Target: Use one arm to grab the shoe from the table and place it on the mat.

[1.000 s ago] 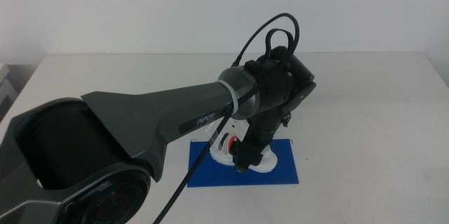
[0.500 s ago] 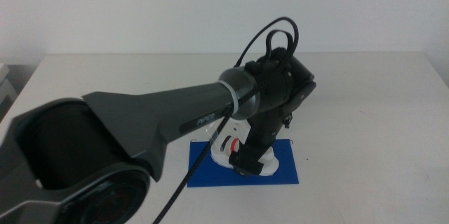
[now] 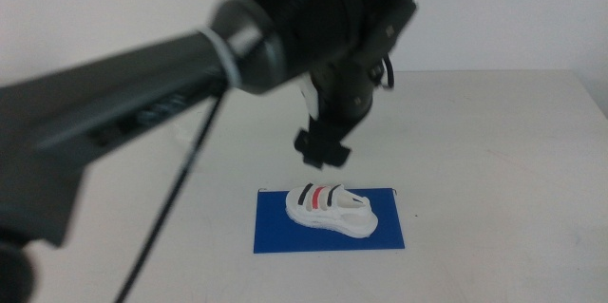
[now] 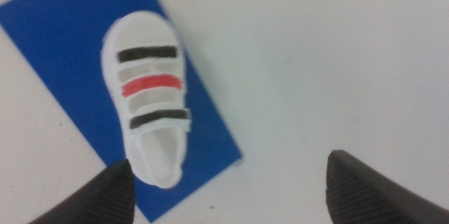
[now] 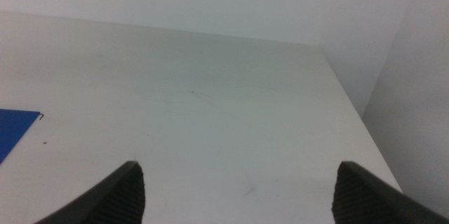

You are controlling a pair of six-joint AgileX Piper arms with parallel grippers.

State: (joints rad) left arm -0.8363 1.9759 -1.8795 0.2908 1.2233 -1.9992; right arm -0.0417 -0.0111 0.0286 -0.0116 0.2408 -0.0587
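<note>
The shoe point(image 3: 331, 209) lies on the mat point(image 3: 275, 232), sole down, resting roughly at the mat's centre in the middle view. The mat lies flat on the table point(image 3: 494, 151). The arm point(image 3: 142, 104) enters from the left of the middle view; the left gripper point(image 3: 323, 148) hangs above the shoe, clear of it and holding nothing.

The left wrist view looks straight down on the shoe and resolves its strap order (black, red, black), with the heel end near one mat edge. It also shows the left jaws spread wide, which the middle view blurs.

The right wrist view shows the right gripper point(image 5: 235, 189) with jaws apart over bare table, and only one corner of the mat point(image 5: 14, 129); the shoe is outside that view
</note>
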